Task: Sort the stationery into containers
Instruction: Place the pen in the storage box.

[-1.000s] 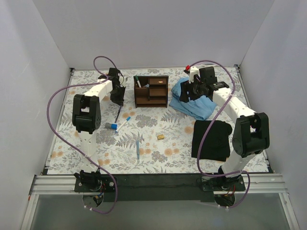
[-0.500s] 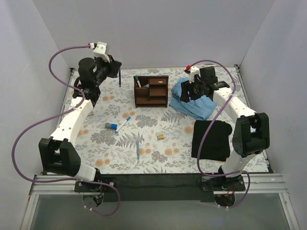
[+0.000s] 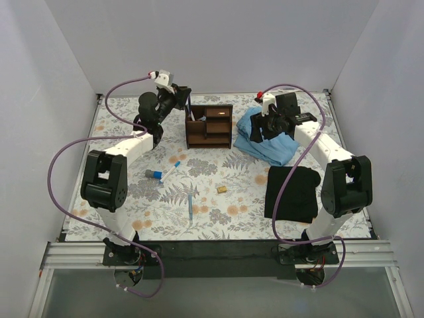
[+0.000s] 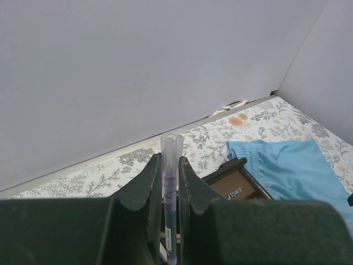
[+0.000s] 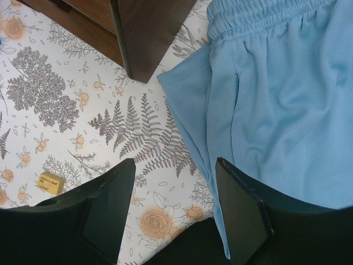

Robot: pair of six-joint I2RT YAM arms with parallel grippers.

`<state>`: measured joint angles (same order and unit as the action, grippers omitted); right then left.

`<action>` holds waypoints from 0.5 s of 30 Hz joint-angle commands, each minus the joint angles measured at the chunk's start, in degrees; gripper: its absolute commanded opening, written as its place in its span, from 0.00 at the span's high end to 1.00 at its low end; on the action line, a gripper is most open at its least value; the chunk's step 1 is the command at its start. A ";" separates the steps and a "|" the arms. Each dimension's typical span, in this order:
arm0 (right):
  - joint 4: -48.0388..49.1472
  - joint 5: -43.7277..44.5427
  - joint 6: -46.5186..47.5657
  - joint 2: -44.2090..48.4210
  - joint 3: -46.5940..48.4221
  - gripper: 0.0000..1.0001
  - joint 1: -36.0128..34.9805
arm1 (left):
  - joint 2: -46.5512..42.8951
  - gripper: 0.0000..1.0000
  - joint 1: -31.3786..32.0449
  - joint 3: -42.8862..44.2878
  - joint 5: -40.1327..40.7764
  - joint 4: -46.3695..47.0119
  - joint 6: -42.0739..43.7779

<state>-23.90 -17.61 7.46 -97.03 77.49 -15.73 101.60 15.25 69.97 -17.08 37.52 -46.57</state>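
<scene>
My left gripper (image 3: 183, 99) is raised just left of the dark brown wooden organizer (image 3: 209, 126). It is shut on a thin pen (image 4: 170, 187) with a clear cap and dark purple body, held upright between the fingers (image 4: 149, 182). The organizer's top (image 4: 237, 185) shows behind the pen. On the mat lie a short blue-and-white cylinder (image 3: 154, 174), a white-and-blue pen (image 3: 170, 171), a blue pen (image 3: 190, 207) and a tan block (image 3: 222, 189). My right gripper (image 3: 266, 126) is open and empty (image 5: 174, 165) over the edge of the light blue cloth, beside the organizer's corner (image 5: 149, 33).
A light blue cloth (image 3: 268, 142) lies right of the organizer. A black cloth (image 3: 293, 193) lies at the front right. White walls close the back and sides. The tan block also shows in the right wrist view (image 5: 52, 181). Pens stand in the organizer's left slot (image 3: 191, 114).
My left arm has lifted the pen off the mat, swung up toward the back left corner, then right to the organizer's left side. The right arm has not moved.
</scene>
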 commanded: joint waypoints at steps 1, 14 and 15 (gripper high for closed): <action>0.52 0.82 0.71 2.37 -0.94 0.32 0.26 | 1.04 1.00 -0.04 2.71 -0.06 7.65 0.16; 1.75 0.99 1.41 5.01 -6.30 0.32 0.26 | 7.56 0.94 1.72 4.56 -0.32 8.89 0.42; 1.84 0.99 1.41 5.10 -6.48 0.31 0.26 | 7.38 0.90 1.89 4.47 -0.41 8.80 0.86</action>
<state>-23.77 -16.62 7.90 -94.85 71.90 -15.73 109.84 16.21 73.23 -17.12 45.06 -46.92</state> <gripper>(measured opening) 0.686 0.098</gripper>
